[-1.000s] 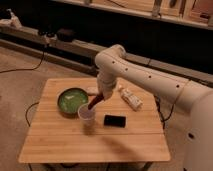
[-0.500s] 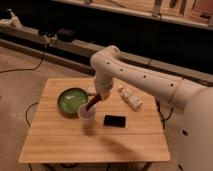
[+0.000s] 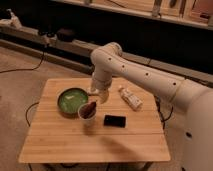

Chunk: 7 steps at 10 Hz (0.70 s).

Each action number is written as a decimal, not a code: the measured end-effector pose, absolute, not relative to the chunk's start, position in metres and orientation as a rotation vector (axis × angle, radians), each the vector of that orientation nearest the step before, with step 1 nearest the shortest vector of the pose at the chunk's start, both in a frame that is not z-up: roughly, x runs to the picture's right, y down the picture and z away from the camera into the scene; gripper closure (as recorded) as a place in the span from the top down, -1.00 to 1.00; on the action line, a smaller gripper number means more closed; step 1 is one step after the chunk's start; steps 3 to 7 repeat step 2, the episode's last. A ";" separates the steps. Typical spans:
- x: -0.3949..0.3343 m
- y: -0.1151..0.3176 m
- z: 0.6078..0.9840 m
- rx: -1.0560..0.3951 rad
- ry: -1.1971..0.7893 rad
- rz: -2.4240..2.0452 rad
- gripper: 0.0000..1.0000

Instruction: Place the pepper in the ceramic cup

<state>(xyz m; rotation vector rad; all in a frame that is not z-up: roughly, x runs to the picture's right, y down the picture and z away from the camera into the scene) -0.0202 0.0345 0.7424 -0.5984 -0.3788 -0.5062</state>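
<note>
The white ceramic cup (image 3: 86, 116) stands on the wooden table (image 3: 95, 142), just right of the green bowl. The dark reddish-brown pepper (image 3: 89, 108) leans inside the cup, its upper end sticking out above the rim and pointing up and right. My gripper (image 3: 98, 96) hangs just above and to the right of the cup, close to the pepper's upper end. I cannot tell whether it touches the pepper.
A green bowl (image 3: 70, 100) sits left of the cup, touching or nearly touching it. A flat black rectangle (image 3: 115, 120) lies right of the cup. A white tube (image 3: 130, 98) lies further back right. A shelf with cables runs behind the table.
The pepper has sunk lower into the cup. The gripper has risen slightly and shifted a little to the left above it.
</note>
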 end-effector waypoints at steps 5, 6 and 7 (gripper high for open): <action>-0.013 0.035 0.742 -0.605 -0.375 -0.503 0.60; -0.013 0.035 0.742 -0.605 -0.375 -0.503 0.60; -0.013 0.035 0.742 -0.605 -0.375 -0.503 0.60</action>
